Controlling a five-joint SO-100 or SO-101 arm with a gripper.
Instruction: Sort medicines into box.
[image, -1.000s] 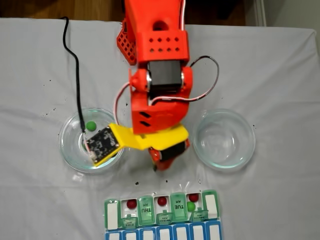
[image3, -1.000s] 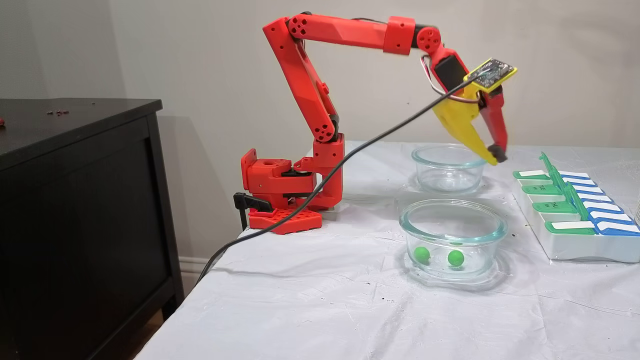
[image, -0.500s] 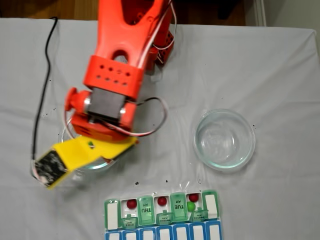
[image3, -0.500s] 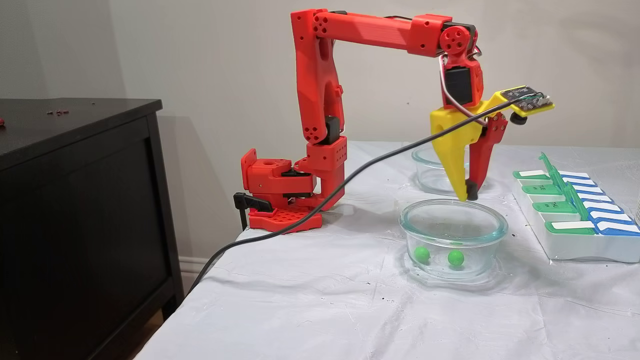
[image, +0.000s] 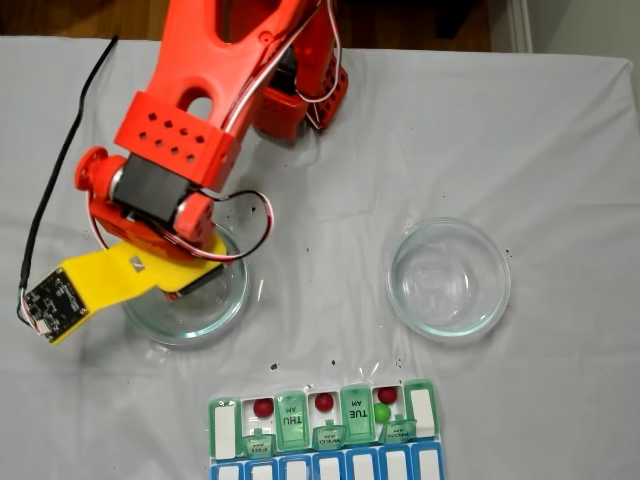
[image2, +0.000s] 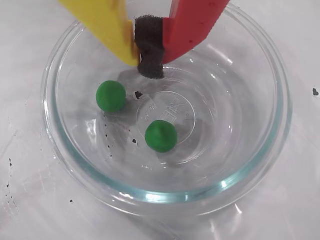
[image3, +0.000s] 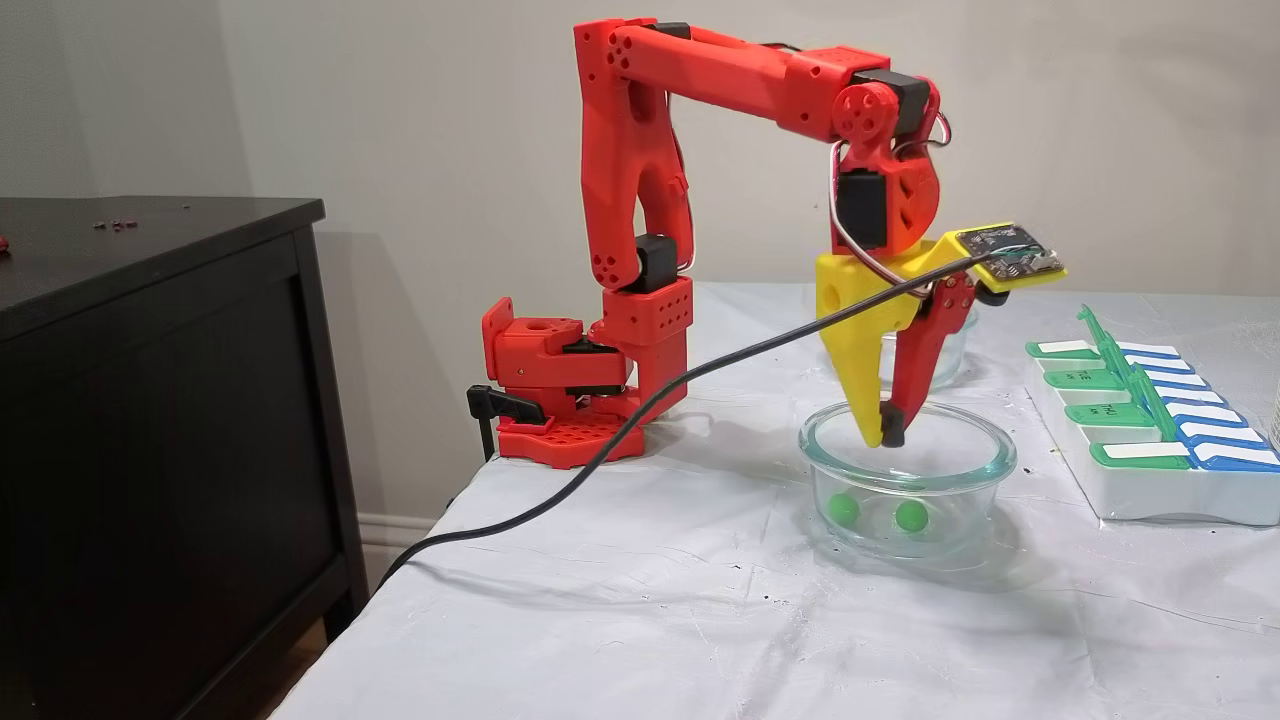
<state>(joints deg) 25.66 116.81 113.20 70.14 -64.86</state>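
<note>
Gripper (image2: 150, 60): fingers pressed together, yellow one and red one meeting at a dark pad, nothing between them; tips lowered into the near glass bowl in the side fixed view (image3: 885, 435).
Near glass bowl (image2: 165, 197): round, clear, standing on the white cloth; partly hidden under the arm in the top fixed view (image: 225, 305).
Green balls in the bowl: two, lying apart on the bottom; one (image2: 111, 95) to the left and slightly below the gripper tips in the wrist view, not touching them; other one (image2: 161, 135) near the centre of the bowl; both seen also through the glass wall (image3: 843, 510) (image3: 911, 515).
Second glass bowl (image: 448, 277): to the right in the top fixed view, well apart from the arm.
Pill box (image: 225, 430): at the bottom edge of the top fixed view, green lids partly lifted.
Balls in the pill box: three dark red (image: 263, 408) (image: 324, 402) (image: 387, 395) in separate open compartments; one green ball (image: 381, 412) just beside the right red one.
Black cable (image3: 700, 370): running from the wrist camera board down over the table edge.
</note>
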